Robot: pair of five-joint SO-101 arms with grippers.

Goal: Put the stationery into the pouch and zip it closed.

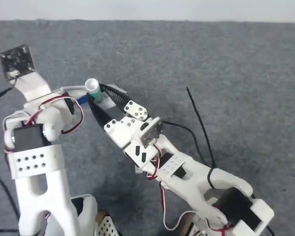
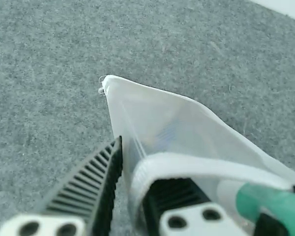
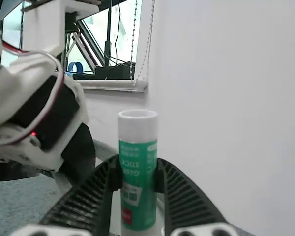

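Grey felt tabletop [image 1: 236,73] — left gripper [image 2: 135,162] pinches the rim of the clear pouch [image 2: 187,128], right gripper [image 3: 137,169] clamps a glue stick [image 3: 137,142] — a rim slip could close it.

A green-labelled, white-capped glue stick [image 3: 137,167] is held upright by the right gripper [image 3: 137,172]; the translucent white pouch [image 2: 187,128] is pinched at its rim by the left gripper [image 2: 133,164].
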